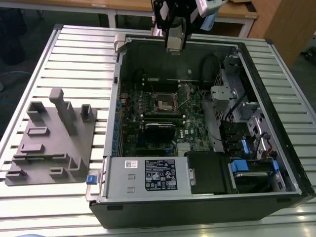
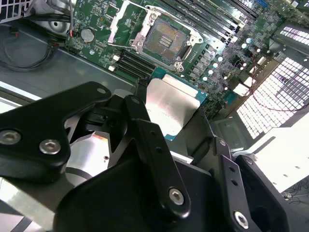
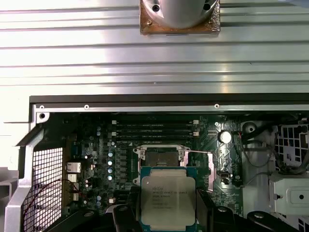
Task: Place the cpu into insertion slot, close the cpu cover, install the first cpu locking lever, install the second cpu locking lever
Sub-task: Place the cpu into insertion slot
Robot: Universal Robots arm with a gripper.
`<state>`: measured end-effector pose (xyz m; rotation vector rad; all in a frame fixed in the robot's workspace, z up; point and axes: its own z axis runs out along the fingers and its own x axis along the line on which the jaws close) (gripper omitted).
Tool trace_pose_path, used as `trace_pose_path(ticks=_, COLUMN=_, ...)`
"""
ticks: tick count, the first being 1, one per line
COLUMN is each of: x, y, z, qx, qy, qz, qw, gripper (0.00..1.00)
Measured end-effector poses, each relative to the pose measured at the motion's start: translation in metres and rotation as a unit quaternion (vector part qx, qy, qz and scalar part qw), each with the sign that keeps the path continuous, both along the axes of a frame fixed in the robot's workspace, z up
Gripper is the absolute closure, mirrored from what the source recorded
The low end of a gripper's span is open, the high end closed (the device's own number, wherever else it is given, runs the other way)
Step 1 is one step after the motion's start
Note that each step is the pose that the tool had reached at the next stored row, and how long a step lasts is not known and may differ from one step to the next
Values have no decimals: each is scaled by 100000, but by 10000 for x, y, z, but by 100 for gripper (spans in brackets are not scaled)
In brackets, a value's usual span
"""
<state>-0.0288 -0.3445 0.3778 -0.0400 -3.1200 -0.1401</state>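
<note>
Exterior view: high, oblique, over the whole computer case. Both wrist views: nearer, facing its insertion slot, which all views share.

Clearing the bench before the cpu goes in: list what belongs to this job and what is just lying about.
Job: black gripper; flat square silvery-grey cpu it holds; dark square insertion slot with silvery rim.
Lying about: grey moulded plastic fixture; long black memory slots; labelled silver power-supply box.

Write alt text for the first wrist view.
The pincer holds the cpu, silvery top showing, over an open computer case. Beneath lies the green circuit board with the empty insertion slot; a ribbed metal table lies beyond the case.
</note>
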Motion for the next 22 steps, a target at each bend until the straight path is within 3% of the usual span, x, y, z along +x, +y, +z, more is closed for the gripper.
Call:
trace_pose_path(ticks=6, x=-2, y=0, z=-57, qx=-2, qy=2, qz=1, qw=100000, gripper=46)
trace_pose_path(ticks=14, x=-2, y=0, z=-66, qx=7, qy=-3, qz=0, qw=100000, gripper=46)
trace_pose_path(ticks=19, x=-2, y=0, z=-141, qx=4, qy=-1, qz=1, qw=100000, gripper=46)
trace_pose_path(ticks=22, x=-2, y=0, z=-154, qx=-13, qy=6, qz=1, qw=100000, gripper=46)
